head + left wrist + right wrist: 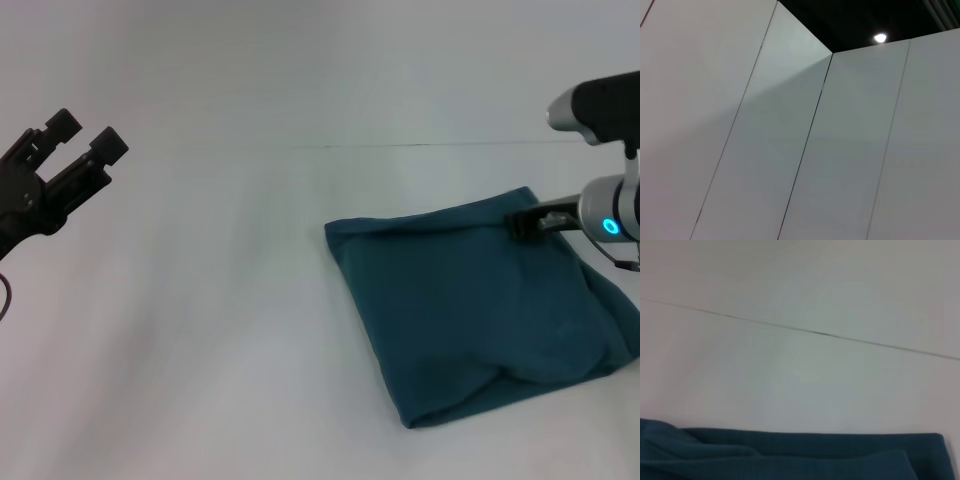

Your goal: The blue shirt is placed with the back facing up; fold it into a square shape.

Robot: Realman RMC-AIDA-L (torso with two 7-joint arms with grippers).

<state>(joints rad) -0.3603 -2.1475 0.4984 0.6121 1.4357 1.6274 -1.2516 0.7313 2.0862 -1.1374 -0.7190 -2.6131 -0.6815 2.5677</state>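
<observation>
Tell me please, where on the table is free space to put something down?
The table is bare between the raised left hand and the folded blue shirt, and also behind the shirt toward the back wall. The robot's right side is crowded: the right hand sits at the shirt's far edge.

White, matte surface (220, 330), plain, spanning the whole work area. Thin dark seam runs across it toward the far side, a little beyond the far edge of the cloth. One item lies directly on it: the blue shirt (480, 310), dark teal, folded into a rough, slightly skewed square, set to the right of centre. Layered folded edges show along its far side; the near corner bulges a little. Soft shadow under its near edge. Left half of the surface is bare white.
</observation>
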